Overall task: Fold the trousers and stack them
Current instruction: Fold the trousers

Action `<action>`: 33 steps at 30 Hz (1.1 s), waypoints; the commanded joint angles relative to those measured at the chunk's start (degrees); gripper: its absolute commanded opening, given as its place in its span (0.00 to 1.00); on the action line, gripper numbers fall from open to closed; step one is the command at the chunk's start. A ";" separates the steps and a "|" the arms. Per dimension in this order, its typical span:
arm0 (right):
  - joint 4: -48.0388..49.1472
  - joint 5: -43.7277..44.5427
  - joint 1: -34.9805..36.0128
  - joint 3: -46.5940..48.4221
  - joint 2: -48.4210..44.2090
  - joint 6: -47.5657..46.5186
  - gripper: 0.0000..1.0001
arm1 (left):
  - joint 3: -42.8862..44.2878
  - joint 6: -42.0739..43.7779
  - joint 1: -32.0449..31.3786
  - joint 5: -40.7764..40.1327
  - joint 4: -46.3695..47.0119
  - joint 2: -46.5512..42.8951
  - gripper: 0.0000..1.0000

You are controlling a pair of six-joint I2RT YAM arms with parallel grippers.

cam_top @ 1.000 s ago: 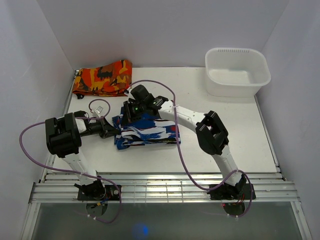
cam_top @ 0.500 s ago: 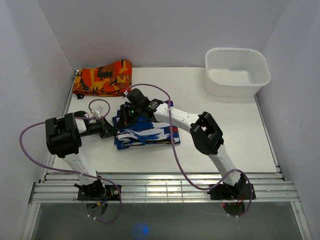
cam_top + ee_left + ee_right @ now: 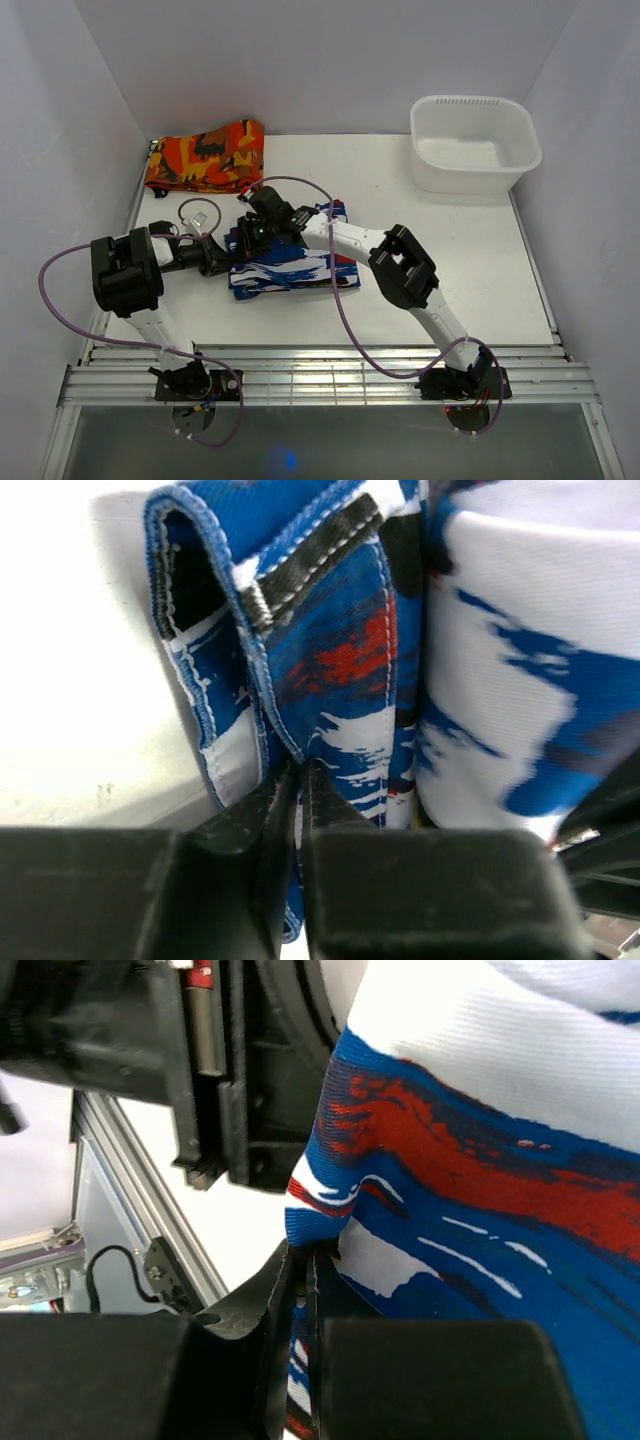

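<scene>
On the white table, the trousers lie folded just on the near side of the orange cloth, soft and limp, probably best taken at doubled edges, where the left gripper and right gripper each pinch a fold, fingers almost touching.

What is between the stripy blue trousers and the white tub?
Nothing, just bare table between the trousers and the tub, in the top view.

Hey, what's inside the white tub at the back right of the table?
The white tub looks empty: only its bare white floor and inner walls show. Its near wall covers a thin strip of floor, so that part cannot be checked.
</scene>
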 commanded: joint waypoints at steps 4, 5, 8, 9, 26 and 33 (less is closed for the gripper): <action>6.57 -0.97 0.51 1.48 2.74 -3.05 0.08 | 2.57 5.29 4.06 -11.67 -9.60 -7.68 0.39; 7.10 -1.32 0.42 1.48 2.83 -3.58 0.08 | 3.45 5.56 5.21 -12.02 -11.61 -8.30 0.43; 10.69 -4.83 0.15 1.48 2.30 -4.38 0.08 | 6.70 8.63 9.87 -12.20 -15.66 -9.97 0.51; 12.36 -6.84 -0.28 1.13 1.95 -4.46 0.13 | 8.36 9.77 10.92 -11.16 -16.80 -10.06 0.52; -3.61 -40.52 -18.82 -21.79 -23.88 -30.81 0.98 | 16.29 24.47 -3.73 7.48 -33.80 -19.83 0.58; -4.26 -43.51 -20.94 -35.68 -24.77 -34.98 1.00 | 13.31 20.86 -8.67 5.05 -32.81 -6.84 0.53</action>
